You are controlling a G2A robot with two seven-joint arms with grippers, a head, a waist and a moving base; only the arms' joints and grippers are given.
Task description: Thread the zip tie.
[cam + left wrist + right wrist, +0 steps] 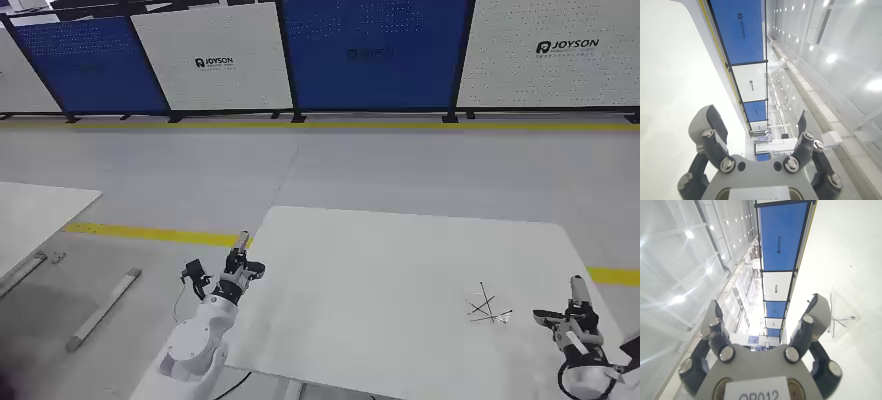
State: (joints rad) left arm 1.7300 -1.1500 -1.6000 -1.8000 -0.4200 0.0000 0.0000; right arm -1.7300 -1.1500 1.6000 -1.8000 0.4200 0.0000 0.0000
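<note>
Zip ties (488,306) are spotted bunched near the right edge of the table (380,270). The left gripper (759,117) and right gripper (764,303) are held wide open, nothing gripped.

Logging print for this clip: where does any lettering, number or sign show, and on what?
white partition panels: dark brand logo with wordmark, legible, not copied.
blue partition panels: the same mark, faint.
right gripper: white label on its body, characters cut by the edge.
left gripper: white sticker, print out of frame.
zip ties, table: none.
</note>
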